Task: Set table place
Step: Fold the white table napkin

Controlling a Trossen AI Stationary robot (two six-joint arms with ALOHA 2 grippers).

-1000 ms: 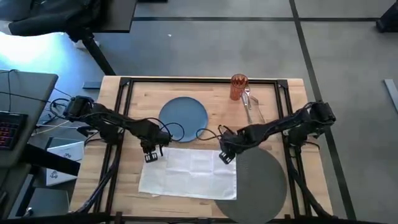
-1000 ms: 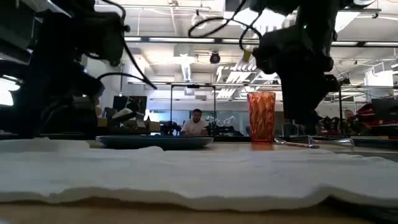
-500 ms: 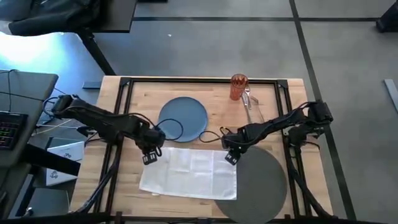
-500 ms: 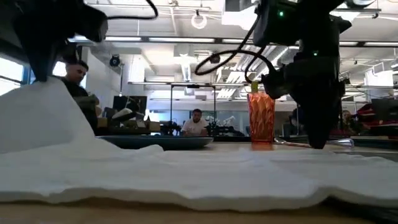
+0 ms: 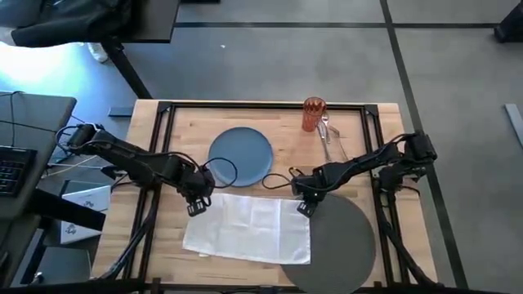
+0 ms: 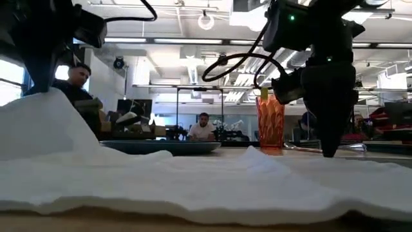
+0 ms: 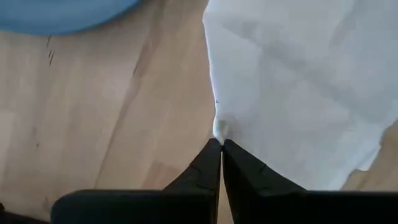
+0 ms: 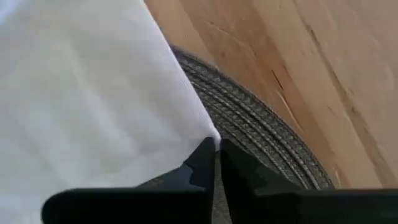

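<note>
White napkin (image 5: 249, 226) cloth is lying spread across the near middle of the butcher-block table (image 5: 184, 122), its right edge lapping over the round dark grey mat (image 5: 343, 241) that is sitting at the table's near right. Both arms are reaching in over it. The left tool (image 5: 197, 207) is pressing its two dark fingers together on the napkin's far left corner; in the left wrist view the fingers (image 7: 205, 168) are meeting at a small pucker of cloth right at the napkin's edge (image 7: 298, 87), with bare wood beside it and a sliver of the blue plate (image 7: 59, 12) beyond. In the low view that corner is standing up off the table as a white peak (image 6: 45, 122).

The right tool (image 5: 304, 207) is likewise pinching the napkin's far right corner, just where cloth meets mat. In the right wrist view its fingers (image 8: 202, 165) are closing on the tip of the white corner (image 8: 81, 93), with the woven rim of the mat (image 8: 261, 134) running under it and bare wood farther out.

The round blue plate (image 5: 241, 155) is resting on the wood just beyond the napkin, between the two arms. The orange tumbler (image 5: 314, 114) is standing upright near the far edge, and silver cutlery (image 5: 328, 135) is lying just beside it, toward the right; the single pieces are too small to tell apart. In the low view, two people are sitting in the room behind the table.
</note>
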